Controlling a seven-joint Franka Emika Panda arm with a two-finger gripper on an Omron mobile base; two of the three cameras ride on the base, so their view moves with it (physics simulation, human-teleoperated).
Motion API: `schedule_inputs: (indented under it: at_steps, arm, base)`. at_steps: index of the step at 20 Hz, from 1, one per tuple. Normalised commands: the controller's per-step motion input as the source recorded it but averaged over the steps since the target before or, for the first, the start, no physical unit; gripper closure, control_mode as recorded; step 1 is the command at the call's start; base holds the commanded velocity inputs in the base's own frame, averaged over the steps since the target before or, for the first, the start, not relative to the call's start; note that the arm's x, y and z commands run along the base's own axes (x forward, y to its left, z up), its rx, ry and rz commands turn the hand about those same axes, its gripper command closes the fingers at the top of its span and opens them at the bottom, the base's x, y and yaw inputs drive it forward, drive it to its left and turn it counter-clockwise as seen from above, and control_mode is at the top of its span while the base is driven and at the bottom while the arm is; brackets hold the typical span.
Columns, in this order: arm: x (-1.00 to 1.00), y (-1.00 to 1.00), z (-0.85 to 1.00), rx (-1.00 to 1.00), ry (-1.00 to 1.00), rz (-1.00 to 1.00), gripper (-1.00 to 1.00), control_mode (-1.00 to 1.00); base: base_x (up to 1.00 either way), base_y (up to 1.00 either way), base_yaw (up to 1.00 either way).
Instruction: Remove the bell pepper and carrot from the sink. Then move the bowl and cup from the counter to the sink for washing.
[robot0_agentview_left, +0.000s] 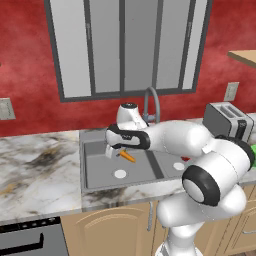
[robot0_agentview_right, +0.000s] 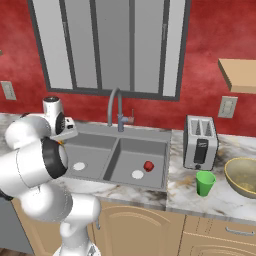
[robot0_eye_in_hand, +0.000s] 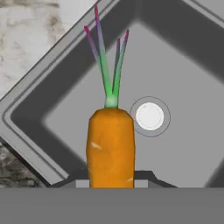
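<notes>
Holding carrot (robot0_eye_in_hand: 111, 146) in hand (robot0_agentview_left: 113, 152) — over sink (robot0_agentview_left: 100, 170) | right view — bell pepper (robot0_agentview_right: 148, 166)

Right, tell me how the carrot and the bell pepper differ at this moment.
The carrot is long, tapered and orange with a green top; the bell pepper is small, round and glossy red. The carrot is held in the pincer above the left basin, while the pepper lies on the floor of the right basin beside its drain. Both are over or in the sink.

Sink (robot0_agentview_left: 100, 170): matt grey metal. Bench (robot0_agentview_left: 35, 170): polished veined marble. Carrot (robot0_eye_in_hand: 111, 146): smooth, waxy orange skin. Cup (robot0_agentview_right: 205, 183): glossy green plastic. Toaster (robot0_agentview_right: 200, 142): brushed metal. Cabinets (robot0_agentview_right: 150, 225): light wood.
</notes>
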Motion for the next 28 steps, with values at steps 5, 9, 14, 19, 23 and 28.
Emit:
schedule_inputs:
  at_steps: [5,9,14,19,23,28]
  arm:
    - [-0.31,0.33,0.32,0.08,0.02,0.04,1.00,-1.00]
    - [-0.27,0.42,0.26,0.03,0.02,0.06,1.00,-1.00]
    - [-0.24,0.42,0.25,0.00,0.04,0.05,1.00,-1.00]
    - [-0.23,0.45,0.23,0.00,0.03,0.04,1.00,-1.00]
    - [-0.21,0.48,0.16,0.00,0.03,0.03,1.00,-1.00]
    - [-0.17,0.50,0.04,0.00,0.01,0.00,1.00,-1.00]
  base:
    - [0.00,0.00,0.00]
    - [0.00,0.00,0.00]
    - [0.00,0.00,0.00]
    - [0.00,0.00,0.00]
    - [0.00,0.00,0.00]
    - [0.00,0.00,0.00]
